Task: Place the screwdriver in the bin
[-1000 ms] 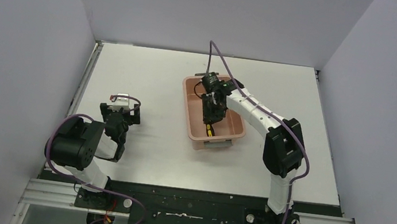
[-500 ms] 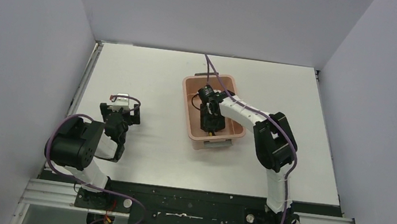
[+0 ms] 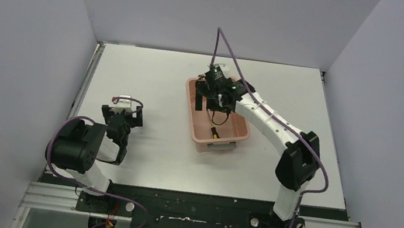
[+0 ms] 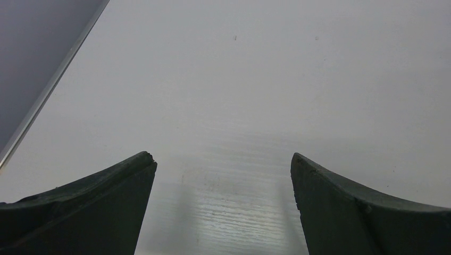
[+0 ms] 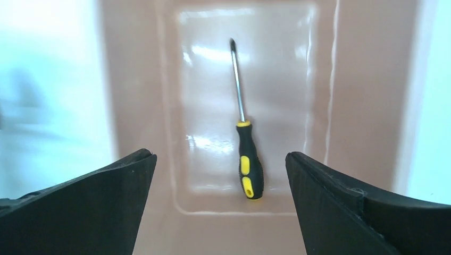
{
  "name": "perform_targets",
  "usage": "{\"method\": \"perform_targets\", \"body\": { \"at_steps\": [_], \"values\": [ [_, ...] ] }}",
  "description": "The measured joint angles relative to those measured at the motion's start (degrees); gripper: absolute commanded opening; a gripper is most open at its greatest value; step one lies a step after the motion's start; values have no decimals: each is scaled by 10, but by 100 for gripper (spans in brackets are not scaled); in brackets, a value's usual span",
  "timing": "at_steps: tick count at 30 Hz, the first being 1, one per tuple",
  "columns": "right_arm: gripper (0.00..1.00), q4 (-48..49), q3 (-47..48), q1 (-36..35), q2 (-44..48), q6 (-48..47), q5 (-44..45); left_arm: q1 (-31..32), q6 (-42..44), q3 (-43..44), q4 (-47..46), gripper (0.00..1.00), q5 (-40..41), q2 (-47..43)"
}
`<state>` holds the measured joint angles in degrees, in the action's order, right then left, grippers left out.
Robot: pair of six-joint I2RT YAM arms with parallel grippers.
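**Screwdriver in bin: task looks done**

Near left: left pincer (image 4: 223, 159) is spread wide and empty, low over bare counter (image 4: 266, 79). Mid-counter: screwdriver (image 5: 245, 137) lies flat on the floor of the bin (image 5: 351, 106), handle toward the near end, nothing touching it. Farther: right pincer (image 5: 220, 156) hangs above the bin, released and empty. Judged remaining: only clearing the arm away.

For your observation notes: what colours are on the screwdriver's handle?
The screwdriver handle is black with yellow; clearest in the right wrist view.

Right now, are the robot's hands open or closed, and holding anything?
Left gripper: open, holding nothing.
Right gripper: open, empty, above the screwdriver lying in the bin.
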<state>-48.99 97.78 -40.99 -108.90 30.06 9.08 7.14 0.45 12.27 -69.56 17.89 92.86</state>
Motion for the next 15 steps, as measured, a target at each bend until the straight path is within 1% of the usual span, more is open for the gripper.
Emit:
{"method": "perform_targets", "body": {
  "at_steps": [5, 8, 11, 15],
  "values": [
    [100, 26, 11, -7, 124, -28, 13, 0, 0, 0, 0, 97, -1, 0],
    [100, 70, -15, 8, 199, -59, 42, 0, -1, 0, 0, 97, -2, 0],
    [100, 131, -94, 50, 274, -89, 75, 0, -6, 0, 1, 97, -2, 0],
    [100, 243, -270, 129, 369, -140, 132, -1, -12, 0, 2, 97, -3, 0]
  ]
}}
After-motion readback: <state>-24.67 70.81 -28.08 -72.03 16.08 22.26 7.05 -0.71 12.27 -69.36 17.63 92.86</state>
